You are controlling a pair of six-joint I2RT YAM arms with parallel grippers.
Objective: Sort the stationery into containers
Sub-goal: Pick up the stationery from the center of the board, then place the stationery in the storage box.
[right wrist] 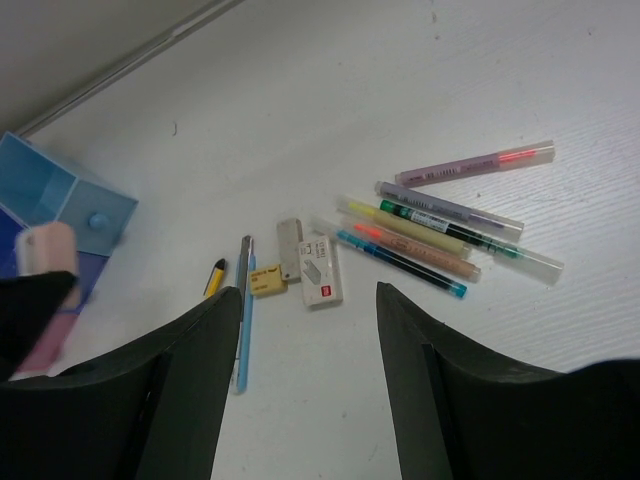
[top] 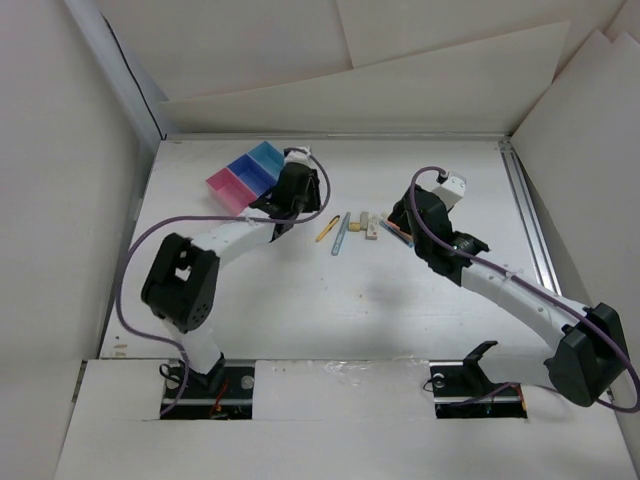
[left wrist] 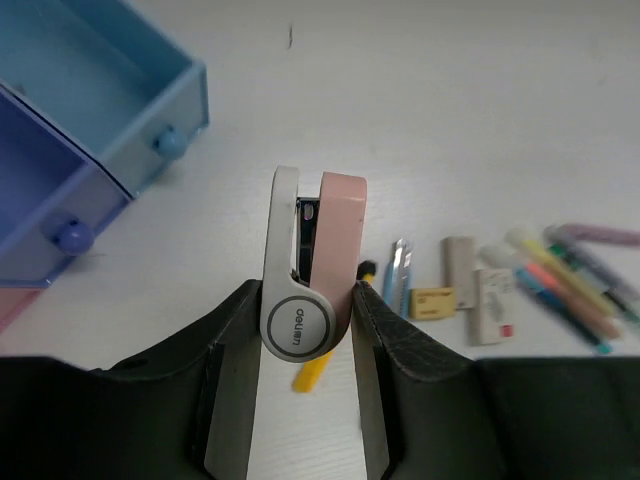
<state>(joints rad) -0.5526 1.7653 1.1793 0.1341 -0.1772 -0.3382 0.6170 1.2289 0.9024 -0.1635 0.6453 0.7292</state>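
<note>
We see the left jaws clamped on a pink-and-white stapler [left wrist: 318, 235], gripping it by its round hinge end, with the nose pointing away from the wrist. It sits just right of the bins [top: 247, 173]. It is clear of the bench [left wrist: 450, 120].

The bins stand joined in a slanted row. The pink bin [top: 228, 187] is nearest the arm bases, then the dark blue bin [top: 248, 170], and the light blue bin [top: 268, 156] is farthest. The two blue ones show round knobs on their fronts.

The rest of the stationery lies on the bench to the right of the bins:
- The yellow pen [right wrist: 214, 277] is closest to the bins.
- The blue pen [right wrist: 244, 320] lies just beyond it.
- Next come three small blocks: a yellow block [right wrist: 266, 283], a grey block [right wrist: 289, 248] and a white eraser [right wrist: 321, 270], close together.
- A loose fan of markers [right wrist: 440, 225] is farthest from the bins, and a purple marker [right wrist: 475, 165] lies slightly apart from it.

The right jaws stand apart, above the blocks and markers and well right of the bins.
</note>
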